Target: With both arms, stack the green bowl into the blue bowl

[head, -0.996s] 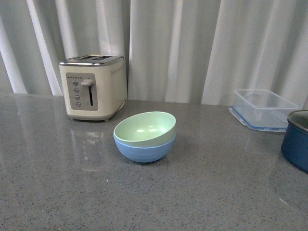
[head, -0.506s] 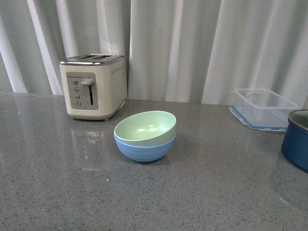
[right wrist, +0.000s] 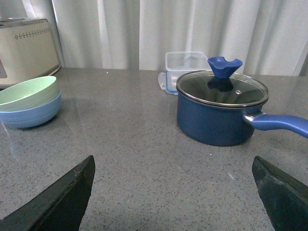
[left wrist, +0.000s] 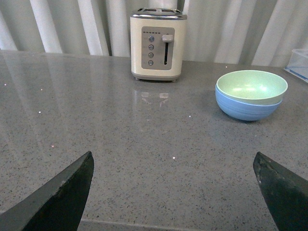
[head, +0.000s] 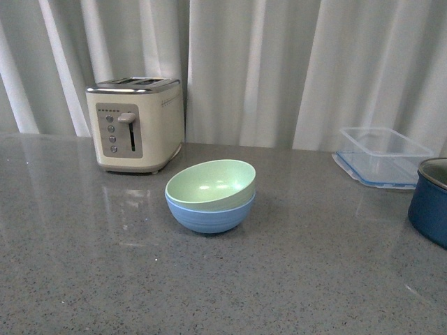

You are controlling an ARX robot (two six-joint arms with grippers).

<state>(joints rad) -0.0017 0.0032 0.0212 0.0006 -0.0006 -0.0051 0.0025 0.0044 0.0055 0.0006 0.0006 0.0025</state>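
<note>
Bowls: green bowl (head: 211, 184) nested tilted in blue bowl (head: 209, 216), mid grey surface (head: 105, 279), in front & to the right of cream toaster (head: 135, 124). Clear lidded container (head: 383, 157) and navy pot w/ glass lid (right wrist: 220, 113) sit well right of toaster, apart from bowls. Left gripper (left wrist: 173, 192) & right gripper (right wrist: 173, 192): fingers spread wide, nothing held, both low over surface, short of bowls.

Front view faces curtain; both wrist views low over counter; all share stacked bowls (head: 210, 197).
</note>
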